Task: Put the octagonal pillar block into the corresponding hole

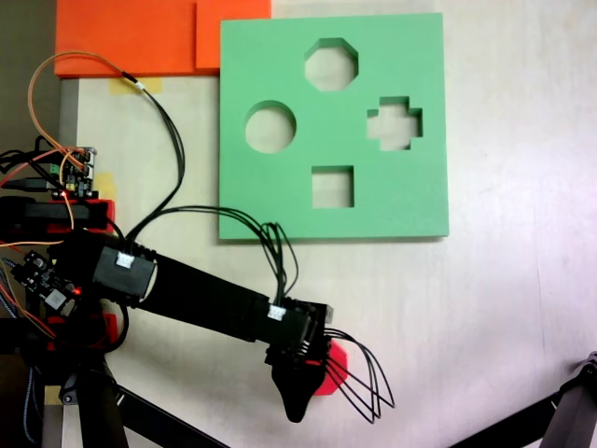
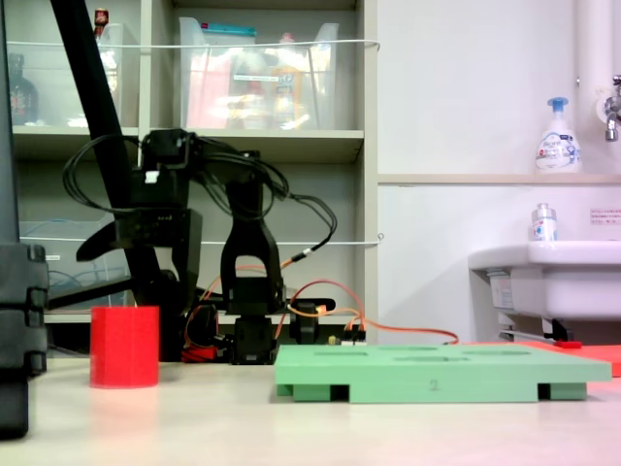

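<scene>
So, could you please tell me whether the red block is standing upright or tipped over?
Upright. In a fixed view the red block stands flat on the table, sides vertical and top level, apart from the green board.

red block (image 1: pixel 336 369) mostly hidden beneath the arm, jaws' spread unreadable behind wiring, tripod leg (image 1: pixel 560 420) cropped

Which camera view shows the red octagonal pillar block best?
The side-on fixed view: the octagonal pillar block stands there in full on the table, uncovered. In the top-down fixed view, the end effector covers most of it, leaving a red edge.
</scene>
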Robot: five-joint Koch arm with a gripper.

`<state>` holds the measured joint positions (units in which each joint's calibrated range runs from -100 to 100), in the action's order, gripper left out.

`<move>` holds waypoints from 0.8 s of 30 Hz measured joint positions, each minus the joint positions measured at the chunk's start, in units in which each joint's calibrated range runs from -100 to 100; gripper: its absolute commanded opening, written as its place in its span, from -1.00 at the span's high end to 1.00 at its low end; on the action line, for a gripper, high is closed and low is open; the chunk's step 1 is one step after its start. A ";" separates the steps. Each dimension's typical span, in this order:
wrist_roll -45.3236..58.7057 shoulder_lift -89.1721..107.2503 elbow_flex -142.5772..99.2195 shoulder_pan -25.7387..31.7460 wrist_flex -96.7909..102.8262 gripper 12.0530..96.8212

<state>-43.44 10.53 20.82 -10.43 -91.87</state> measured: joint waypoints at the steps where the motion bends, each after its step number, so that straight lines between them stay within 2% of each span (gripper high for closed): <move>1: 0.00 -0.68 0.10 0.00 0.00 -0.98; 18: 0.20 -12.86 0.29 0.24 3.72 -0.97; 19: 0.44 -13.13 0.29 0.29 4.01 -0.90; 23: 1.22 -13.95 0.29 0.29 4.11 -0.27; 24: 1.37 -13.82 0.39 0.24 4.21 -0.25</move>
<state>-42.08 -3.28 21.22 -10.18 -87.67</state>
